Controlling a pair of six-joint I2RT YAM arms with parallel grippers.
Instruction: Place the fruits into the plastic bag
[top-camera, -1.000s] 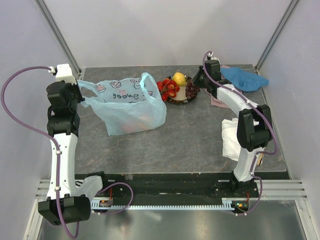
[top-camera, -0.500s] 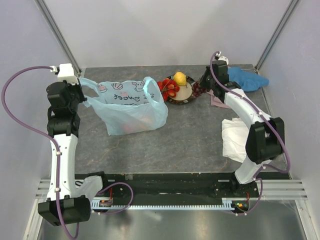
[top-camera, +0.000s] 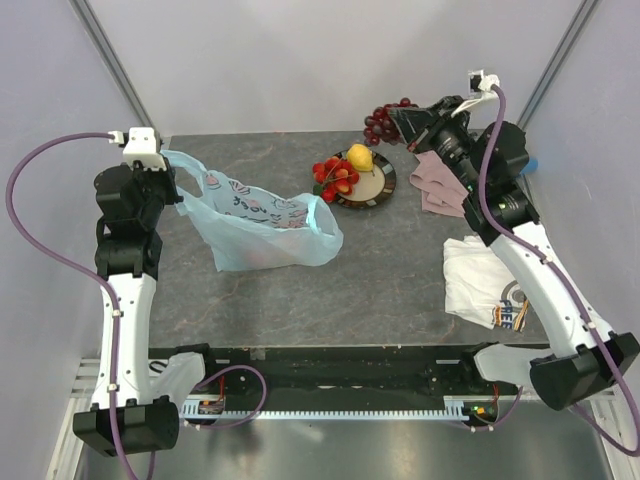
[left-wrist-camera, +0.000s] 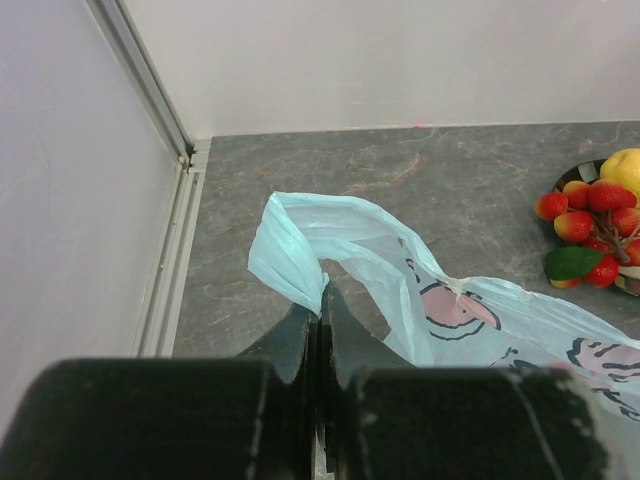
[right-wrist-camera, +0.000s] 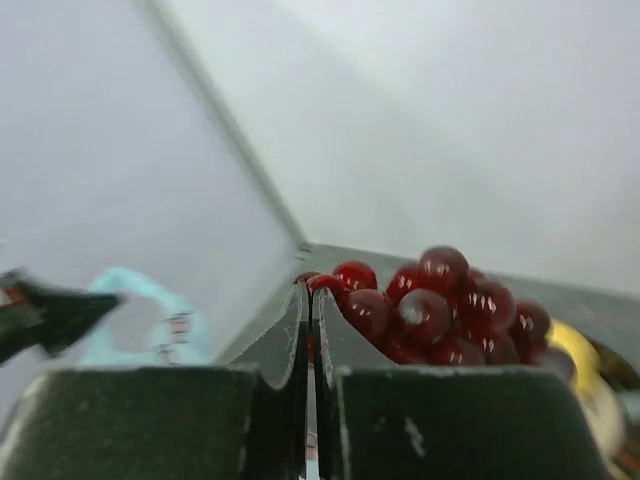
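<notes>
Although the thin light-blue printed plastic bag (top-camera: 265, 225) lies on the grey stone counter (top-camera: 380, 270), my left fingers (left-wrist-camera: 298, 335) pinch one handle up at its left end, so its long axis runs left to right. My right fingers (right-wrist-camera: 283, 335) clamp the dark red grape bunch (top-camera: 380, 118) aloft, trailing leftward, above the counter's far edge.

The dark grey marbled stone-look tabletop (top-camera: 400, 260) had five things sitting right on it. A thin light-blue see-through plastic bag with cartoon prints (top-camera: 265, 230) was slumped on the left half, toward the back. A dark-rimmed beige round plate (top-camera: 378, 185) sat just beside the bag's right end, near the back edge; couldn't tell if they touched. A crumpled pink cloth (top-camera: 435, 188) lay to the right of the plate, and a blue cloth in the back right corner. A bunched-up white printed cloth (top-camera: 475, 280) was further forward on the right side.
</notes>
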